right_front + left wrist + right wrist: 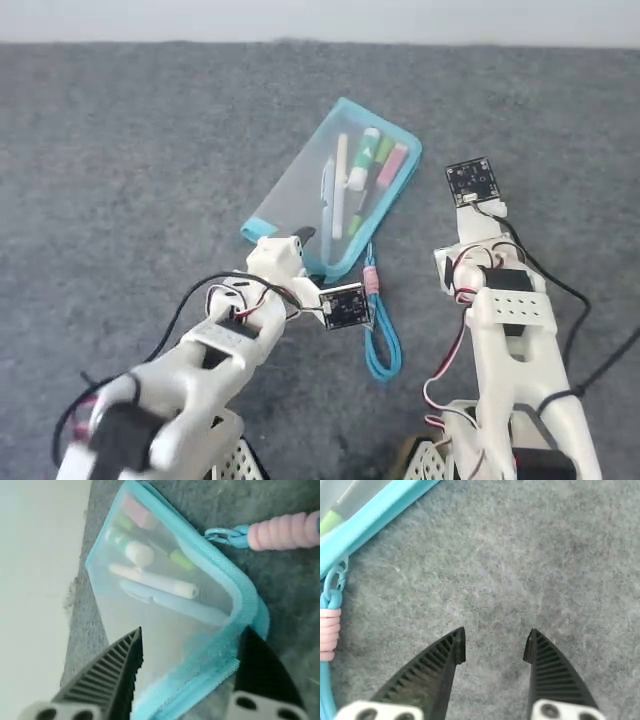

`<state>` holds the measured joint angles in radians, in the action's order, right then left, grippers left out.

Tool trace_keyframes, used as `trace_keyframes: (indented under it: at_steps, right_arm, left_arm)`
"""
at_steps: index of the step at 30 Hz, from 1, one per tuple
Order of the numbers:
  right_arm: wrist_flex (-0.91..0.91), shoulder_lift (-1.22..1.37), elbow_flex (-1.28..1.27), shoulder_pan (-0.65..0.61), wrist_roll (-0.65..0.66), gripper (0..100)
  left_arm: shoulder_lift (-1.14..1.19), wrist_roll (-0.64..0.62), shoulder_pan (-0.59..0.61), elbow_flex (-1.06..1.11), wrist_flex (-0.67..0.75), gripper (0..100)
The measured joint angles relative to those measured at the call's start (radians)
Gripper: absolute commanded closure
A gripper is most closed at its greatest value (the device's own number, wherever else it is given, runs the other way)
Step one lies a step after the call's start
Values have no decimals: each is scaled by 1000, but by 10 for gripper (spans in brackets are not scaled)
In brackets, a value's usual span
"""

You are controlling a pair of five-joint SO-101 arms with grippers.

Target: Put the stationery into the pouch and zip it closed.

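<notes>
1. The pouch (300,195) lies flat on the desk (130,150), near the middle and set at a slant. It is a translucent sleeve with turquoise fabric trim.
2. The stationery (360,175), pens and markers, sits inside it, lying roughly along its length.
3. I judge it light and floppy. The film wall will buckle and slide under a pinch, while the woven zip band (240,590) is rougher and should give a surer hold.
4. A cord strap (380,340) with a pink ribbed grip (282,530) hangs from a ring at the zip's end and trails toward the arms. Pulling it would probably drag the whole pouch unless a corner is pinned.
5. The zip looks closed along the edge in sight, though I cannot be sure.
6. The left tool (192,635) stands wide open, straddling the pouch's near corner and gripping nothing.
7. The right tool (496,632) is also spread, over bare desk just beside the pouch's edge.
8. The desk has a grey, carpet-like nap, which should add friction. A pale wall (320,20) runs behind it.
</notes>
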<state>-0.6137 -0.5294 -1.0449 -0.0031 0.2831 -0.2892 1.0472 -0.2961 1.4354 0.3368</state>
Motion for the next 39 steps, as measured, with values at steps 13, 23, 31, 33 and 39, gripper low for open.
trace_keyframes:
  at_steps: [13, 23, 31, 33, 39]
  right_arm:
    - [0, 0, 0, 0, 0, 808]
    - [0, 0, 0, 0, 0, 808]
    - [0, 0, 0, -9, 0, 808]
    - [-8, 0, 0, -34, 0, 808]
    - [-180, 31, 203, -170, -101, 808]
  left_arm:
    - [193, -77, 26, 35, 384, 987]
    - [193, -121, 331, 35, 385, 987]
    - [193, -60, 534, 66, 385, 825]
    - [193, -60, 594, 69, 385, 738]
    - [186, -78, 680, 132, 400, 717]
